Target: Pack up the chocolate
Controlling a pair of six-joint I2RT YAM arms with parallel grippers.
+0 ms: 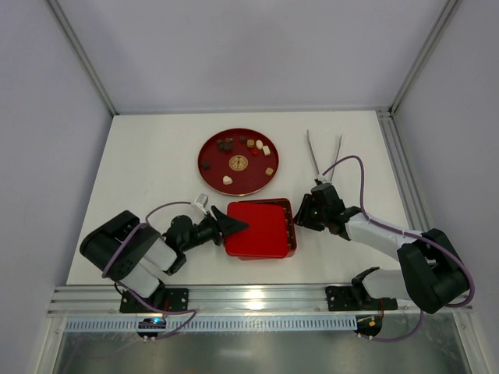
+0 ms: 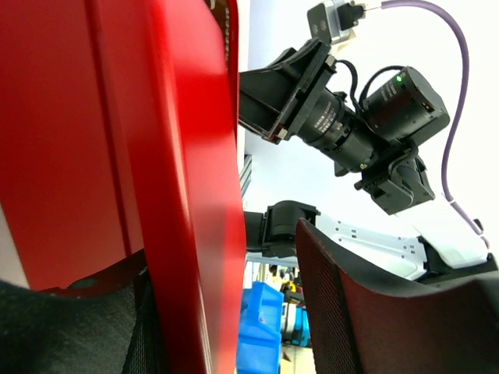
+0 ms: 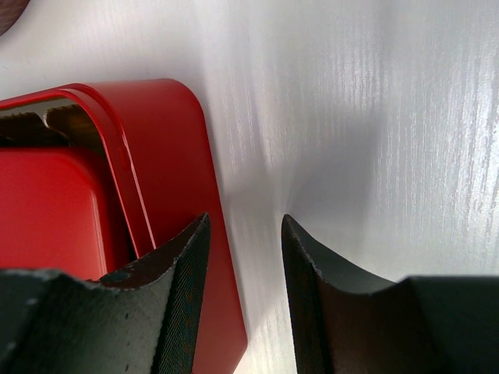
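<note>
Step in hand, by my read: get the lid [image 1: 261, 227] off the red box [image 3: 187, 156]. Nothing is packed that I can see. The chocolate [image 1: 248, 148] all sits on the round red plate [image 1: 204, 148], behind the box and well apart from both grippers

Left gripper [image 1: 238, 224] is at the box's left edge, jaws apart. In the left wrist view a red edge runs up between the fingers, with daylight on the right finger's side, so it straddles and does not pinch. I can't tell if that edge is lid or box wall

Right gripper [image 3: 242, 234] is at the right edge, jaws parted with a narrow gap. One finger is over the box rim, the other over bare table [image 3: 374, 156]. It holds nothing

To do it well:
- right side pins the box only: bear on the outer rim, keep off the lid
- left closes on the lid edge alone; if it catches the wall too, the whole box likely lifts
- lift straight up and slowly, since the lid lies shifted left over the rim and tilting may jam it
- set the lid down clear of the plate and of the tongs [image 1: 323, 156]
</note>
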